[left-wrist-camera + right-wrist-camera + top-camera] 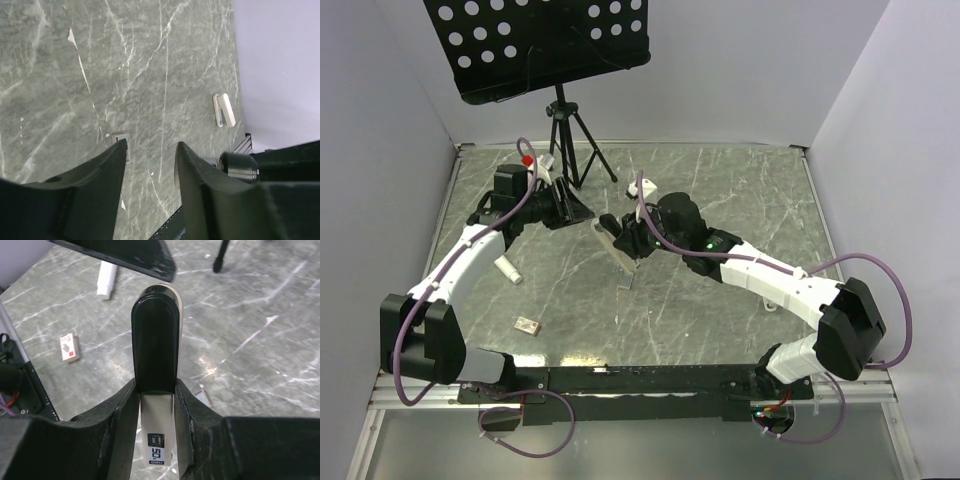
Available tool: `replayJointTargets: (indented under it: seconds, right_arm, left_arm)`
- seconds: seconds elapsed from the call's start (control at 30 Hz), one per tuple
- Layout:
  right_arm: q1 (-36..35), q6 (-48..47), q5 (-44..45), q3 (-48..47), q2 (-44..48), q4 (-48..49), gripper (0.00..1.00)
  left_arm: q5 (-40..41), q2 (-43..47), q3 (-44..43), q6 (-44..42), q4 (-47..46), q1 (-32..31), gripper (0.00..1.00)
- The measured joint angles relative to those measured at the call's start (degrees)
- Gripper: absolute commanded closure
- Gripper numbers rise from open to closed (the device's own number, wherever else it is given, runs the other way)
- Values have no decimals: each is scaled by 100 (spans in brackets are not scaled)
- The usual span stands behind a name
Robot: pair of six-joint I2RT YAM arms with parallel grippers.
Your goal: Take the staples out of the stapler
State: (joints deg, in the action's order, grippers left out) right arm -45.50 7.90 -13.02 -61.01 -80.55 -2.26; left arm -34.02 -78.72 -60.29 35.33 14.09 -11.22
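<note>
My right gripper [155, 386] is shut on the stapler [154, 335]. It holds the stapler above the table, black end pointing away and pale silver body [609, 243] between the fingers. A small grey strip, apparently the staples [202, 398], lies on the table just below it [626, 286]. It also shows beside my left fingertip in the left wrist view [123, 141]. My left gripper [150, 146] hangs just left of the stapler's far end [582, 212]. Its jaws are apart, with only bare table showing between them.
A black tripod stand [565, 130] with a perforated plate stands at the back. A short white cylinder [508, 270] and a tan flat block [528, 324] lie on the left. A white clip-like piece [223, 110] lies on the right, near the wall.
</note>
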Motion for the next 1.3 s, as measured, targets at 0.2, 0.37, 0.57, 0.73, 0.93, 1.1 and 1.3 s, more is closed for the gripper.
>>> replayJointTargets:
  seconds: [0.2, 0.37, 0.57, 0.73, 0.93, 1.1, 1.3]
  right_arm:
    - [-262, -28, 129, 0, -39, 201, 100]
    - [-422, -107, 315, -7, -114, 282, 100]
    - [-446, -186, 579, -7, -293, 367, 100]
    - [-444, -170, 734, -9, -308, 369, 100]
    - [-444, -177, 822, -9, -304, 365, 100]
    - [-444, -175, 872, -9, -295, 372, 100]
    - [-444, -157, 896, -7, -295, 376, 100]
  left_arm:
    - [-24, 17, 122, -20, -48, 7, 56]
    - [-144, 15, 197, -15, -107, 7, 52]
    - [-199, 15, 214, 7, -111, 4, 47]
    - [-164, 22, 212, 37, -70, 24, 48]
    - [-308, 26, 212, 140, -111, 42, 52]
    - [-542, 26, 236, 238, -289, 50, 57]
    - [-658, 24, 286, 339, -369, 72, 54]
